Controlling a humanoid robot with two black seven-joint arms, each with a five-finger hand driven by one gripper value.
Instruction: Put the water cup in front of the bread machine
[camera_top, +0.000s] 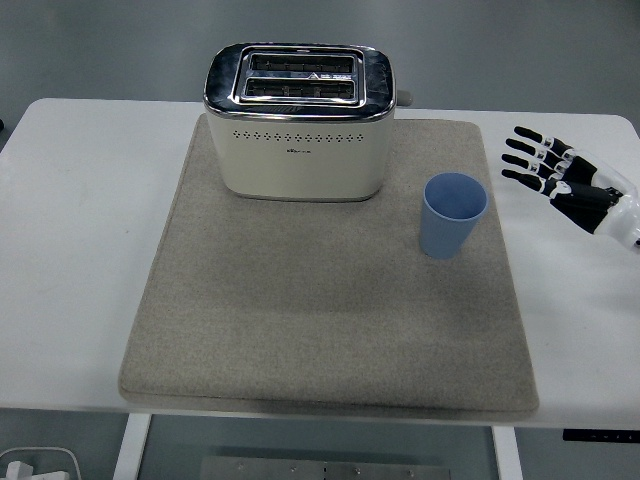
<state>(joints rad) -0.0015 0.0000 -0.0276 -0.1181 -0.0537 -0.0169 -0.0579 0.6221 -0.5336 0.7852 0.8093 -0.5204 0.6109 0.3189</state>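
The blue water cup (454, 215) stands upright and empty on the grey mat (320, 320), at about four o'clock from the cream bread machine (300, 122) and just beside its right front corner, not touching it; the right hand (570, 180) hovers over the white worktop (80, 250) at three o'clock from the cup, well apart, fingers (525, 155) spread and holding nothing.

A white bench (80, 250) is spanning the frame, sitting against a grey floor. A grey-beige felt mat (320, 320) is lying flat on it, covering the central area and reaching close to the near edge. A white object (40, 465), partly cropped, is showing below at bottom left.
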